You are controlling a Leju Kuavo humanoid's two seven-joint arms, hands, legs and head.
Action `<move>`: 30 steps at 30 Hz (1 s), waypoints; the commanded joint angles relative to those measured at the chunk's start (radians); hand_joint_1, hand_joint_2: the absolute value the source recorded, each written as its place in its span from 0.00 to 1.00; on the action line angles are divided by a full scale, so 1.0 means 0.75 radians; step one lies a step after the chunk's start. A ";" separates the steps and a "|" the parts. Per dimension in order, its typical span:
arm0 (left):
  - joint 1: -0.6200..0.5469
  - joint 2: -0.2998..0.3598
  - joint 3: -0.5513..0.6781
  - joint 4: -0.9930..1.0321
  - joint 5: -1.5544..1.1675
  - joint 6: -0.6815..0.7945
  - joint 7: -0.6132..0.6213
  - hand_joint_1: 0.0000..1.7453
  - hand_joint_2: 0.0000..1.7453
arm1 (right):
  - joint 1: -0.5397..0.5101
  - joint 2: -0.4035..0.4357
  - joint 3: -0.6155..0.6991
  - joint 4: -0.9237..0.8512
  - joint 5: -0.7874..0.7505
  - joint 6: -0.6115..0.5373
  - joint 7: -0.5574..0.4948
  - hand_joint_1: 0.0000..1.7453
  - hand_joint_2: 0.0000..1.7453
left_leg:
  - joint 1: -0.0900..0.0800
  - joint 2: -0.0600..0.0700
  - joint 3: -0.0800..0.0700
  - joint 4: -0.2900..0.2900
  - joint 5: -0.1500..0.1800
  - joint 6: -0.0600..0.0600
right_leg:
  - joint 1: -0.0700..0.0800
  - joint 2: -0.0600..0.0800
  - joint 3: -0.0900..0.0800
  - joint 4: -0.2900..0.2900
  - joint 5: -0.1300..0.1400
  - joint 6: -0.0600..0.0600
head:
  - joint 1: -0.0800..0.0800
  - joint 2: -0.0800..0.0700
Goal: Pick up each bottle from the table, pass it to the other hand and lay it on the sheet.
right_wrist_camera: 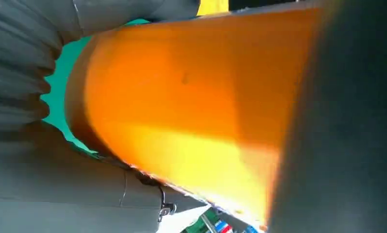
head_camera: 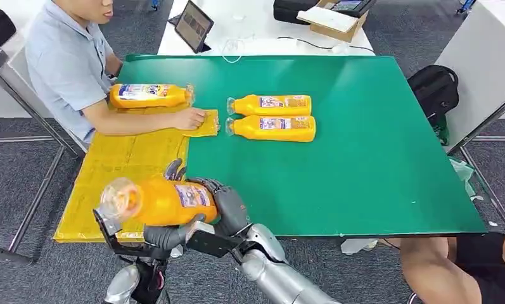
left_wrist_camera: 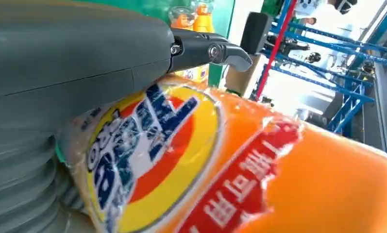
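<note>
- Orange and full of liquid, the held bottle lay on its side between both hands at the table's near edge, cap end out past the left hand, over the yellow sheet.
- Right hand was wrapped around the base end, fingers curled over the top; the left hand cupped the body from beneath, thumb along the label in the left wrist view. Which hand carried the weight could not be told.
- Judged from its size and fill, it would be fairly heavy, and the rigid plastic would not give much under a squeeze.
- Shrink label looked glossy and crinkled, so likely slippery; the wide body is the surest place to grip, not the narrow neck.
- Beyond the hands, one bottle already lay on the sheet's far end, beside a person's hand.
- Farther off, to the right, two bottles lay side by side, touching, on the green table, awaiting pickup.
- Round-bodied, each could roll once laid down.
</note>
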 commanded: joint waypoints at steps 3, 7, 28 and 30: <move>-0.070 -0.023 0.002 -0.024 0.115 -0.045 0.024 1.00 1.00 | 0.016 -0.012 0.148 0.162 0.065 0.012 0.039 0.47 1.00 | 0.001 -0.005 0.002 -0.001 0.000 -0.001 | 0.001 -0.004 0.003 -0.001 -0.001 -0.002 | 0.000 0.000; -0.065 -0.026 -0.007 -0.022 0.110 -0.048 0.022 1.00 1.00 | 0.022 -0.001 0.116 0.146 0.040 -0.015 0.033 0.00 1.00 | 0.002 -0.006 0.004 0.000 -0.001 -0.001 | 0.002 -0.006 0.006 -0.001 -0.002 -0.002 | 0.000 0.000; -0.291 0.057 0.014 0.229 -0.262 0.423 0.143 1.00 1.00 | 0.511 -0.053 -0.344 -0.911 0.367 -0.387 -0.168 0.00 0.00 | 0.000 -0.006 0.000 -0.001 0.001 0.000 | 0.000 -0.005 0.002 0.000 -0.001 -0.001 | 0.000 0.000; -0.319 0.071 0.019 0.252 -0.422 0.568 0.127 1.00 1.00 | 0.577 -0.014 -0.437 -1.130 0.485 -0.387 -0.168 0.00 0.00 | 0.000 -0.005 0.001 -0.001 0.000 -0.001 | 0.000 -0.004 0.003 -0.001 -0.001 -0.002 | 0.000 0.000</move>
